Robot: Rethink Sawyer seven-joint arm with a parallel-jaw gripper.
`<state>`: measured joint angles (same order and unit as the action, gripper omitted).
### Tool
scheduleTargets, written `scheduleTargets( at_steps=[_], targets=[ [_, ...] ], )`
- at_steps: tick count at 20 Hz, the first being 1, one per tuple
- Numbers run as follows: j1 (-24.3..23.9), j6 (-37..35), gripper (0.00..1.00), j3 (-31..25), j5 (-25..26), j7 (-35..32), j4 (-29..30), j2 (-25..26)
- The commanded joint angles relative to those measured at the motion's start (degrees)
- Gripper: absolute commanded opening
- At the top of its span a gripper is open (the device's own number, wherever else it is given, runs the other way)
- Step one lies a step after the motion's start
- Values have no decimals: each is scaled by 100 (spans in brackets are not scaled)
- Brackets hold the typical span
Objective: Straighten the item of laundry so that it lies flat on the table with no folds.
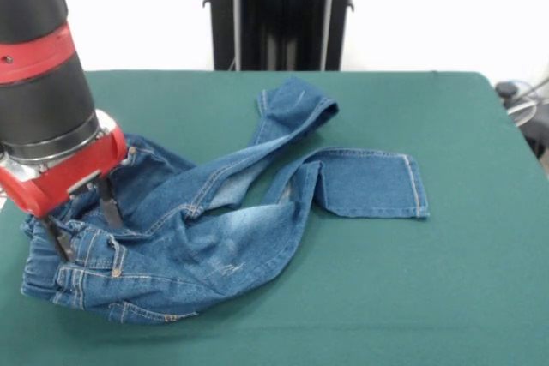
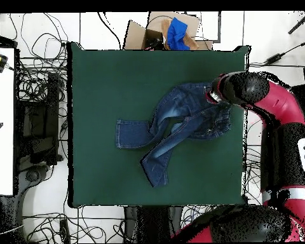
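Wide green table (image 1: 446,297), with the jeans (image 1: 214,237) crumpled on it toward one side, waistband bunched, both legs apart and folded. Over the waistband, the gripper (image 1: 84,219), fingers (image 1: 109,203) spread apart and above the denim, holding nothing.

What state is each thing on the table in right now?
jeans: crumpled at the waist, legs apart, one leg end folded over; not flat.
gripper: open, fingers above the bunched waistband.
table: green cloth smooth, bearing only the jeans.
cardboard box: off the table, open, blue cloth inside.
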<state>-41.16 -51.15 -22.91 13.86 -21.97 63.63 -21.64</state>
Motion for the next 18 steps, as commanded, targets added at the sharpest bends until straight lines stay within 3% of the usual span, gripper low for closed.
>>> scheduleTargets(
  at_steps=[1,18],
  targets=[
    [154,-526,100,-337,335,550,-396,111],
    [-293,662,100,-609,403,501,685,-144]
  ],
)
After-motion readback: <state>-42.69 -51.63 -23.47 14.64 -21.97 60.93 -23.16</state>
